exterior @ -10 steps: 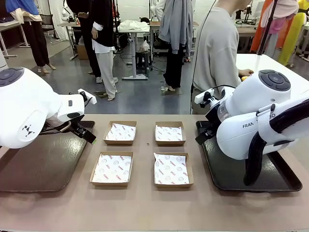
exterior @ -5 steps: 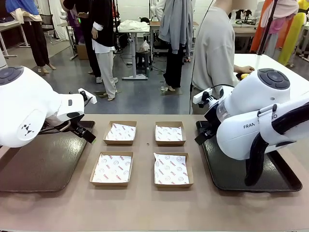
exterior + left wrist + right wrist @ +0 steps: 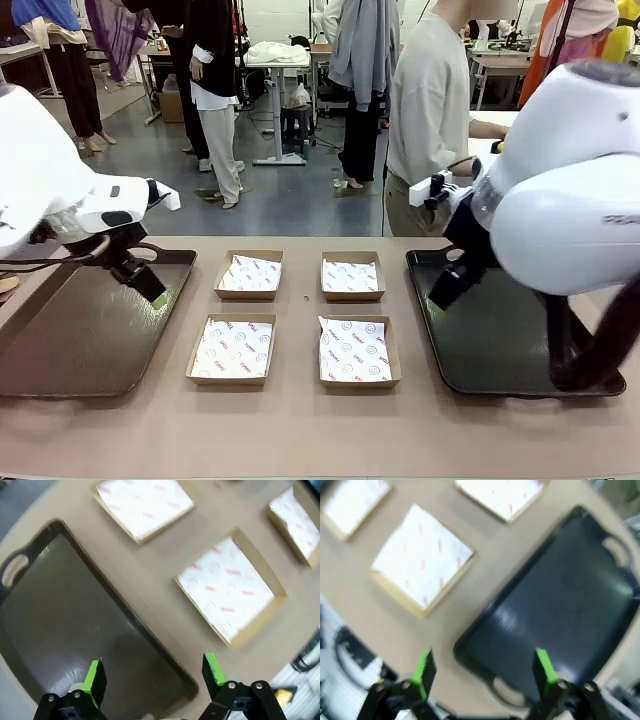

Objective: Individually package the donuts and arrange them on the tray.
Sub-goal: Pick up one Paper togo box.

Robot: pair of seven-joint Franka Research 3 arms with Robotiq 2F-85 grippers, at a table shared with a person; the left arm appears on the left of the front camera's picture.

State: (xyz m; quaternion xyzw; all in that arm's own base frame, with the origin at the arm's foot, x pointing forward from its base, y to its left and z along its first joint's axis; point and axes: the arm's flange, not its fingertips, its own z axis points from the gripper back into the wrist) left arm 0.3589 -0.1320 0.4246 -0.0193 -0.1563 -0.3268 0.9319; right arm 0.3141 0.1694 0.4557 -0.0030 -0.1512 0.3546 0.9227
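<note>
Across the beige surface (image 3: 300, 430), four paper-lined boxes (image 3: 247, 295) sit in a square between two dark trays, and each holds nothing but its paper. Your left gripper (image 3: 155, 672) hangs released over the left tray (image 3: 80, 340). Your right gripper (image 3: 485, 667), jaws likewise apart, hangs over the right tray (image 3: 500, 350). Neither grips anything. None of the donuts lies on the surface, so I'd judge the whole job remains: boxing each one, then loading a tray.

The red print on the paper liners (image 3: 232, 349) is too small to read.
</note>
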